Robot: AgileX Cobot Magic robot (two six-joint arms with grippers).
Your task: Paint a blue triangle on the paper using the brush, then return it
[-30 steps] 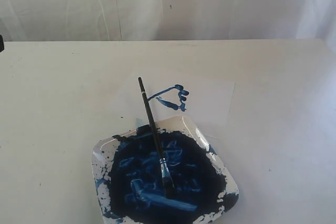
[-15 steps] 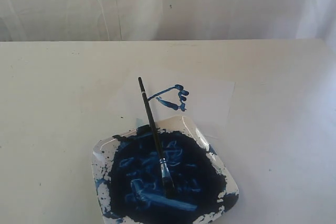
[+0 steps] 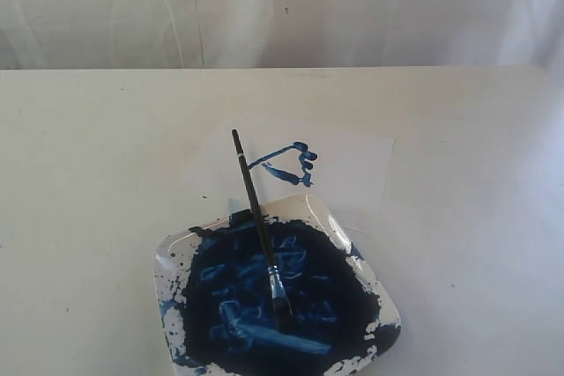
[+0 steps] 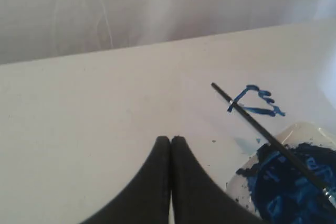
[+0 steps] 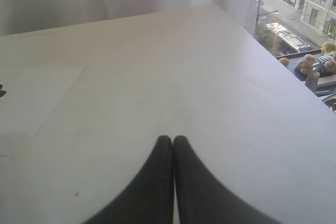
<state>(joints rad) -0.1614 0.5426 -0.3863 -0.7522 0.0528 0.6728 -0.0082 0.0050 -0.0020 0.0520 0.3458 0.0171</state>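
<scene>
The black-handled brush point(image 3: 258, 222) lies with its bristles in the blue paint of the white square dish point(image 3: 167, 257), its handle end resting over the paper point(image 3: 352, 165). A small blue triangle point(image 3: 291, 163) is painted on that paper just beyond the dish. The left wrist view shows the brush point(image 4: 257, 124), the triangle point(image 4: 254, 102) and a corner of the dish point(image 4: 239, 182), with my left gripper point(image 4: 171, 138) shut and empty, well short of them. My right gripper point(image 5: 172, 138) is shut and empty over bare table beside the paper point(image 5: 31, 93). Neither gripper appears in the exterior view.
A white curtain point(image 3: 282, 6) hangs behind the table's far edge. The right wrist view shows the table's side edge point(image 5: 278, 66) with a window and street beyond. Small paint specks point(image 3: 204, 197) dot the table near the dish.
</scene>
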